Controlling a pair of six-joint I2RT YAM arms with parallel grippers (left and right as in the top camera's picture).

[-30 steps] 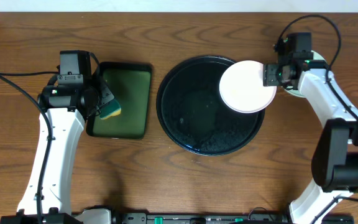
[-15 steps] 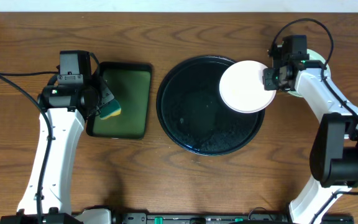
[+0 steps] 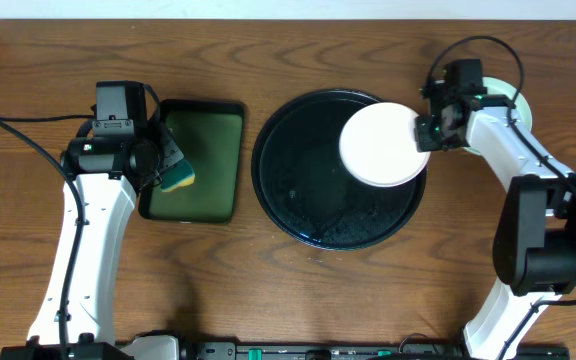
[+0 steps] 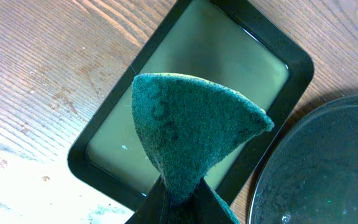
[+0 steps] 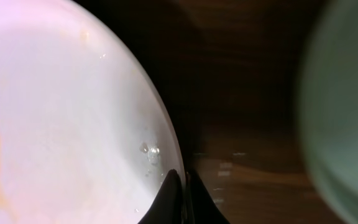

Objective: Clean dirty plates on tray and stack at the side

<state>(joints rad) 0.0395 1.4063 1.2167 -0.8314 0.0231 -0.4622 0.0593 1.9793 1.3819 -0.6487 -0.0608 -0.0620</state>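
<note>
A white plate [image 3: 380,146] hangs over the upper right of the round black tray [image 3: 308,185], and my right gripper [image 3: 428,132] is shut on its right rim. In the right wrist view the two jaws pinch the rim of the plate [image 5: 61,124] at my right gripper [image 5: 182,180]; yellowish smears and water drops show on it. A pale mint plate [image 5: 347,112] lies blurred on the table to the right, mostly hidden under the right arm in the overhead view. My left gripper [image 3: 168,172] is shut on a green-and-yellow sponge [image 4: 191,130] above the green tray.
A rectangular dark green tray [image 3: 213,150] lies left of the black tray, with the sponge [image 3: 178,180] over its left part. The black tray's wet rim [image 4: 328,168] shows at the lower right of the left wrist view. Wood tabletop surrounds both trays.
My right gripper has shut on the white plate's rim and carried the plate a little to the left over the black tray. The left arm and sponge have not moved.
</note>
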